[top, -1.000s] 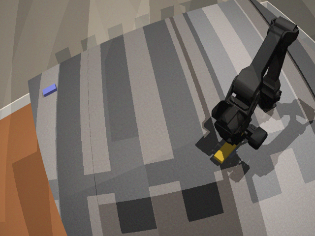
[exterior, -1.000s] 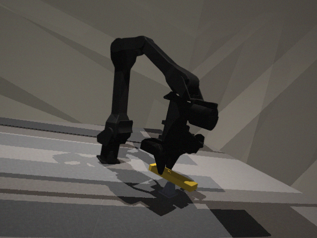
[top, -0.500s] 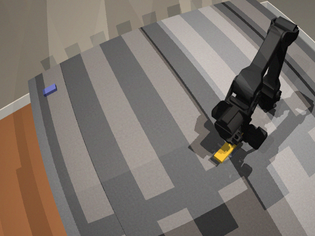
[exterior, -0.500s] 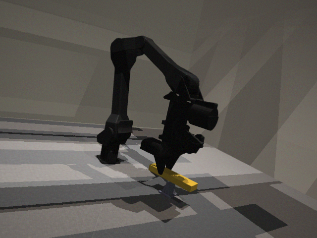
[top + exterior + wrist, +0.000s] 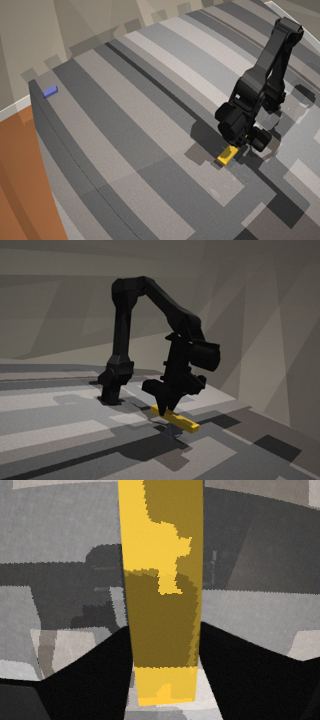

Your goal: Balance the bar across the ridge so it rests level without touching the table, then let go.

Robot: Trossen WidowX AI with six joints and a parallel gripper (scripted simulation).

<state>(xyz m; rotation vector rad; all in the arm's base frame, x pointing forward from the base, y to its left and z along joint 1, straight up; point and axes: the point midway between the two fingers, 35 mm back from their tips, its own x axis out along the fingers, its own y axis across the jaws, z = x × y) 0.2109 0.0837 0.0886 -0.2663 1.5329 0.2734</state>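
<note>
The yellow bar (image 5: 226, 157) (image 5: 182, 420) (image 5: 162, 685) lies across the top of the small dark blue-grey ridge (image 5: 236, 155) (image 5: 171, 431), with both bar ends clear of the table. It looks about level, though a slight tilt is hard to tell. My gripper (image 5: 166, 412) (image 5: 164, 631) points down over the bar's arm-side part, off to one side of the ridge. Its fingers stand against both long sides of the bar, with no gap that I can see. In the top view the fingertips and the bar's arm-side end are mostly hidden by the wrist.
A small blue block (image 5: 50, 91) lies at the far left corner of the table, well away from the ridge. The arm's base (image 5: 109, 400) stands behind the ridge in the exterior view. Striped patches and shadows cover the table.
</note>
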